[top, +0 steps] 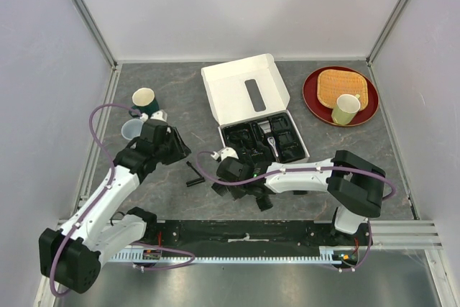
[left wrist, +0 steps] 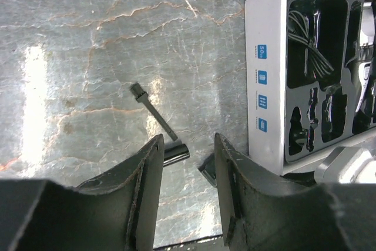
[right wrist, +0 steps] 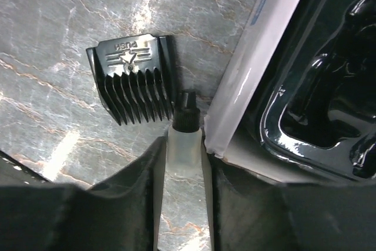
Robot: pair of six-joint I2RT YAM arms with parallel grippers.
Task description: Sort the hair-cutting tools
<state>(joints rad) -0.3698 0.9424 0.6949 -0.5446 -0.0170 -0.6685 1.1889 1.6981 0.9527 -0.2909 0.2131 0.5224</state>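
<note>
The right gripper (right wrist: 183, 145) is clamped on a small clear bottle (right wrist: 185, 127), so the pick-up is judged in hand. The white box (right wrist: 235, 86) lies against its right and a comb guard (right wrist: 132, 77) just ahead-left. A straight lift clear of that wall is called for next. The left gripper (left wrist: 188, 136) is held apart, the thin brush (left wrist: 154, 113) just ahead.

Robot lab test cell, grey stone-look tabletop (top: 343, 133) boxed in by plain white panels (top: 244, 5) on aluminium posts (top: 85, 12), cabled arms (top: 108, 195) bolted to a rail (top: 244, 239) along its near edge
</note>
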